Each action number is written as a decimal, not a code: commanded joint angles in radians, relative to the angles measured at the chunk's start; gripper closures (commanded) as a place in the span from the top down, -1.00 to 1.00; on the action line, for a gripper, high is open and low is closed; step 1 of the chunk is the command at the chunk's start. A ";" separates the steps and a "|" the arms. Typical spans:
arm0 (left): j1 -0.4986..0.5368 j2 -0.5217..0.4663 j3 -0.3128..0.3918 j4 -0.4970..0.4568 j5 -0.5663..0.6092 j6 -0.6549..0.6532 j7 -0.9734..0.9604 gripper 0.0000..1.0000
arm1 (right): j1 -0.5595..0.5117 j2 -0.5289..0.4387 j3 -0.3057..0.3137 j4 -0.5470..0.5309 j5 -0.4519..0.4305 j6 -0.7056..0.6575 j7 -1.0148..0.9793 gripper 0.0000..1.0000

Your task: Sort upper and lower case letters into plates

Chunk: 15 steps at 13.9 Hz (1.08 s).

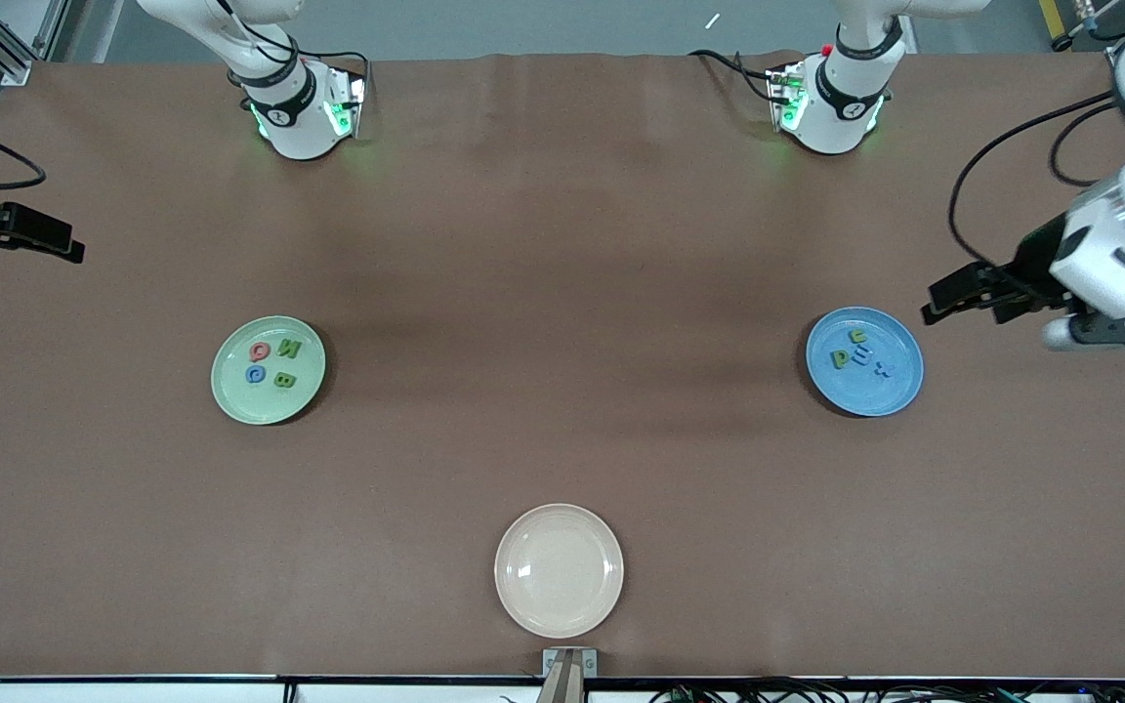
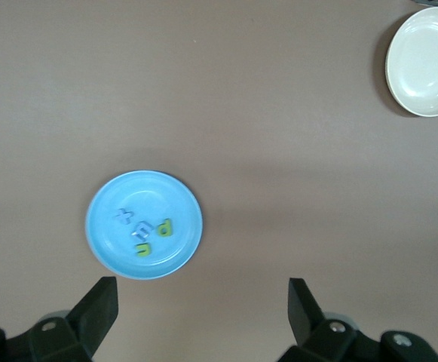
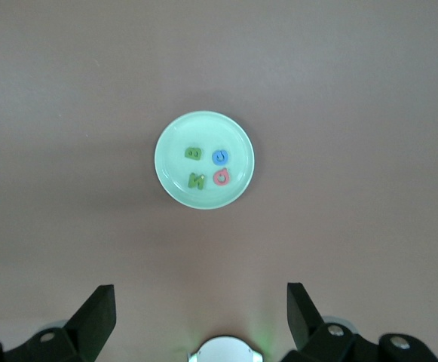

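Note:
The pale green plate (image 1: 240, 395) lies toward the right arm's end of the table and holds several foam letters (image 1: 271, 363) in pink, blue and green. It also shows in the right wrist view (image 3: 203, 128) with its letters (image 3: 207, 167). The bright blue plate (image 1: 890, 391) lies toward the left arm's end and holds several small letters (image 1: 855, 353). It also shows in the left wrist view (image 2: 173, 204) with its letters (image 2: 145, 234). My left gripper (image 1: 943, 301) (image 2: 202, 302) is open and empty over the table beside the blue plate. My right gripper (image 1: 69, 246) (image 3: 200, 305) is open and empty, high over the right arm's end of the table.
A cream-white plate (image 1: 559, 570) sits empty near the table's edge closest to the front camera, midway between the other two; it also shows in the left wrist view (image 2: 424, 62). The arms' bases (image 1: 304, 117) (image 1: 831, 107) stand at the table's back edge.

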 commanded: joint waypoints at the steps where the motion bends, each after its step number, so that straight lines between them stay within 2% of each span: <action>1: 0.028 -0.032 -0.003 0.047 0.013 -0.055 0.035 0.98 | 0.004 -0.115 -0.005 -0.153 0.000 0.077 -0.006 1.00; 4: 0.023 -0.027 -0.003 0.094 0.025 -0.058 0.026 0.98 | 0.000 -0.118 -0.004 -0.150 -0.001 0.074 -0.006 1.00; 6: 0.015 -0.026 -0.013 0.119 0.100 -0.058 0.024 0.98 | -0.003 -0.124 -0.004 -0.147 -0.004 0.070 -0.007 1.00; 15: 0.021 -0.032 -0.020 0.116 0.123 -0.121 0.038 0.98 | -0.003 -0.147 -0.002 -0.150 -0.027 0.067 -0.067 1.00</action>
